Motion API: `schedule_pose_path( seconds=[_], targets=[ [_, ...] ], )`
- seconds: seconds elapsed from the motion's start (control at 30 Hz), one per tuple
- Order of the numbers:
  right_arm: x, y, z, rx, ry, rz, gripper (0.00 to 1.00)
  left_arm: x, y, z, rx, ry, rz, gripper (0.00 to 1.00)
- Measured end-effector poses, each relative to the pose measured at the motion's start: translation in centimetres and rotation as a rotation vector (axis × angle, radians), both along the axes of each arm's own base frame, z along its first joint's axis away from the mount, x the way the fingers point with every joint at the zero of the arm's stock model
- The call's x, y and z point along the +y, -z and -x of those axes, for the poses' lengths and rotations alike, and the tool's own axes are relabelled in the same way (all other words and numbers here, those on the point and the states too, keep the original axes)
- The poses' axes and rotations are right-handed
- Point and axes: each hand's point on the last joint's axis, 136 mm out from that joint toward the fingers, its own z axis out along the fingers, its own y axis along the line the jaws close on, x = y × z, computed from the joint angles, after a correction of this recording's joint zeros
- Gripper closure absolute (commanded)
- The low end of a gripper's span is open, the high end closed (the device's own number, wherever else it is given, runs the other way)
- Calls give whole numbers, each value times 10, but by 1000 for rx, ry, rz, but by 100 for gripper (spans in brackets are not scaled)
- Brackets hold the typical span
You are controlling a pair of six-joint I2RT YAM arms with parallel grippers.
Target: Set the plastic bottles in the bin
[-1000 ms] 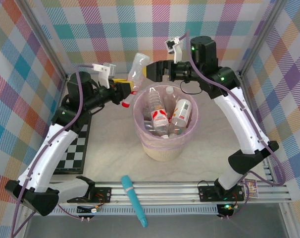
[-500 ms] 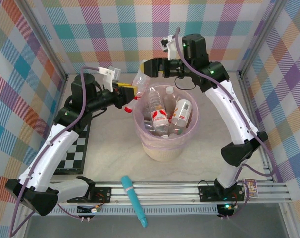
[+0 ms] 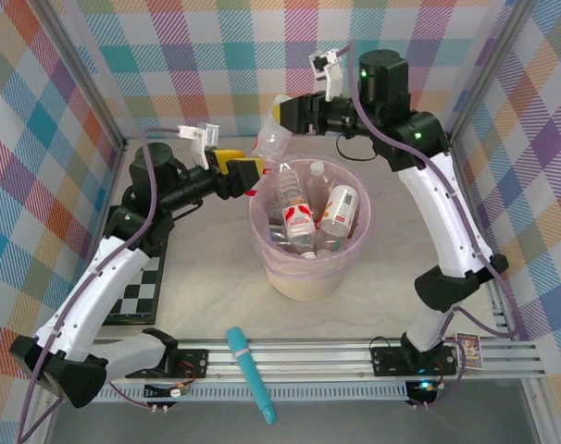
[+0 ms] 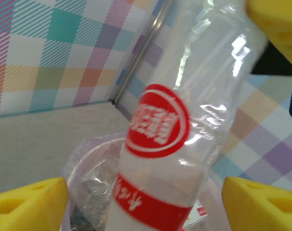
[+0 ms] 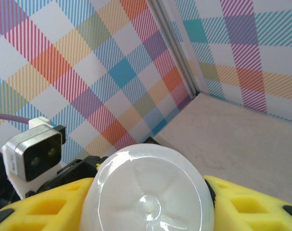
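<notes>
A clear plastic bottle (image 3: 270, 139) with a red-white label (image 4: 158, 120) hangs tilted over the far-left rim of the bin (image 3: 308, 277). My right gripper (image 3: 290, 113) is shut on its base, and the round bottom (image 5: 151, 192) sits between the yellow fingers (image 5: 247, 207). The left gripper (image 3: 240, 166) is open, with its yellow fingers (image 4: 30, 204) spread wide on either side of the bottle's lower part without touching it. Several more bottles (image 3: 294, 199) stand inside the cream, pink-lined bin.
A long teal stick (image 3: 251, 375) lies on the front rail. A checkered board (image 3: 137, 282) lies flat under the left arm. The plaid walls and a metal corner post (image 4: 146, 43) stand close behind the bin.
The left gripper has opened off the bottle and edged right. The right gripper has closed on the bottle's base and has swung back slightly right after leaning left.
</notes>
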Motion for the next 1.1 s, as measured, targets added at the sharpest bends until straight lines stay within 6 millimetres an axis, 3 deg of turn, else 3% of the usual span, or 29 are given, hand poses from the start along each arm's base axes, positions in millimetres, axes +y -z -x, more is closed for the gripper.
schedule_pose_path(
  seconds=[0.1,0.23,0.43,0.57,0.77,0.93,1.1],
  targets=[
    [-9,-7,9,-51,8,24,53,19,1,-6,50,-56,74,17],
    [-17,-14,19,-106,4,52,54,54,12,-32,151,-156,198,23],
    [-16,-2,22,-131,-24,115,55,46,41,-36,302,-111,246,30],
    [-4,12,26,-139,-71,164,55,40,56,-30,361,-94,226,31],
    [24,55,33,-124,-172,280,55,16,92,-13,452,-39,182,33],
    [36,108,44,-68,-265,351,55,9,120,-9,520,-48,176,36],
    [37,165,58,9,-336,414,53,8,124,-13,524,-69,216,39]
  ],
)
